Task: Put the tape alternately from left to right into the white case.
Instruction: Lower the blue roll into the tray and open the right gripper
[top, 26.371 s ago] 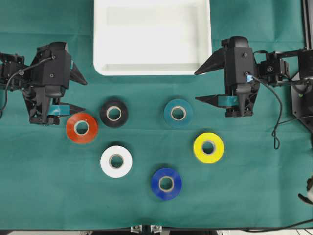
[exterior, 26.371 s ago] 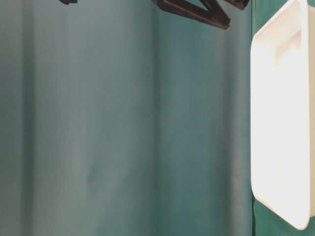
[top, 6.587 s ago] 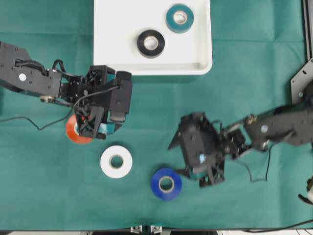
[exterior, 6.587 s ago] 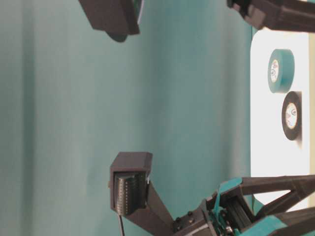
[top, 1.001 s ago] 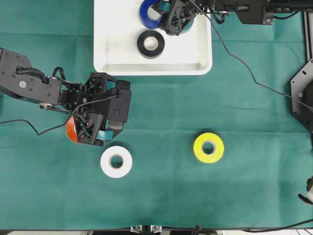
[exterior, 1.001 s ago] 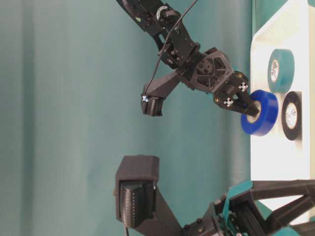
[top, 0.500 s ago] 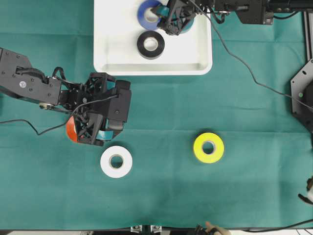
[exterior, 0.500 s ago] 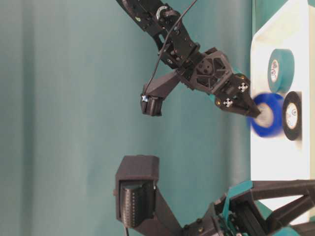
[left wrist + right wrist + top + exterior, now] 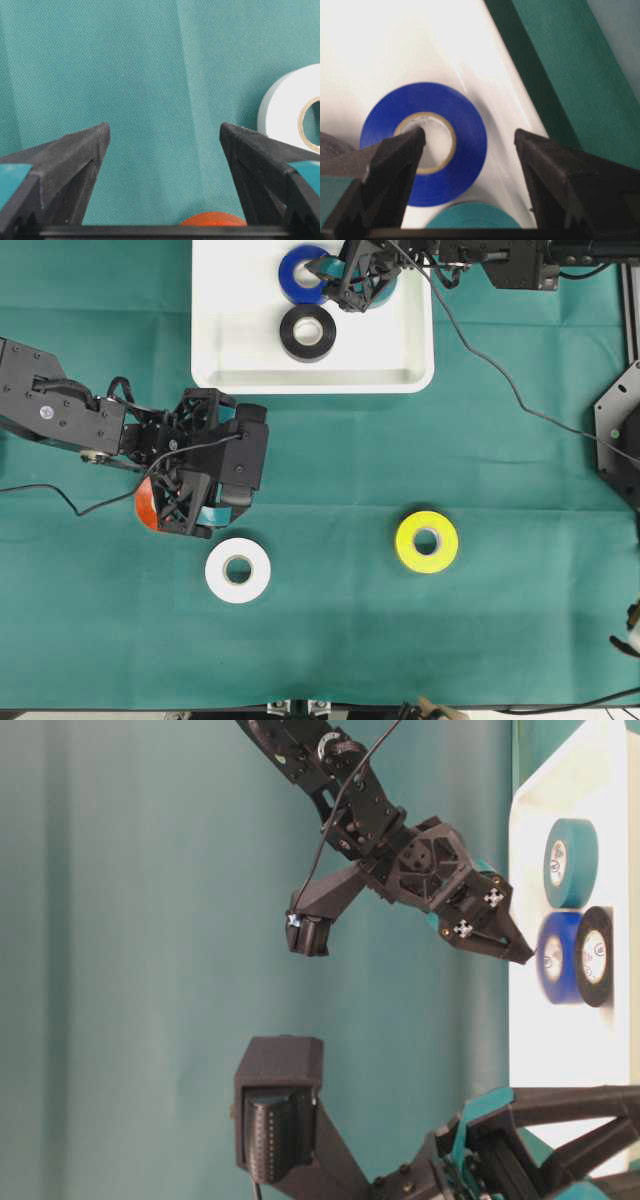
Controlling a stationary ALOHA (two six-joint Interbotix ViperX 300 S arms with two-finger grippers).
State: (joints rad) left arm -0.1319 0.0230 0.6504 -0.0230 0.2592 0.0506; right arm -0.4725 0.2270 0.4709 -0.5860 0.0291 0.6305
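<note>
Tape rolls are split between tray and cloth. White case [image 9: 215, 360] is seen at 12 o'clock of the overhead view, with three rolls lying flat in it: blue roll [image 9: 303, 270] at the far rim, black roll [image 9: 307, 332] just at 6 o'clock of it, teal roll [image 9: 570, 863] at 3 o'clock of the blue one, mostly hidden overhead by the right gripper [image 9: 340, 273]. Right gripper is held over the case, its fingers spread wide; in the right wrist view the blue roll lies flat below between them, one fingertip [image 9: 412, 142] over its core, nothing gripped. Left gripper [image 9: 200, 502] is placed low over the green cloth [image 9: 500, 440] at 9 o'clock, fingers apart, with the orange roll [image 9: 144, 504] under it, only an edge showing; whether the roll is touched cannot be told. White roll [image 9: 238, 571] lies at 5 o'clock of the left gripper, near but apart. Yellow roll [image 9: 427, 541] lies alone on the cloth at 4 o'clock of centre, well apart from both grippers.
</note>
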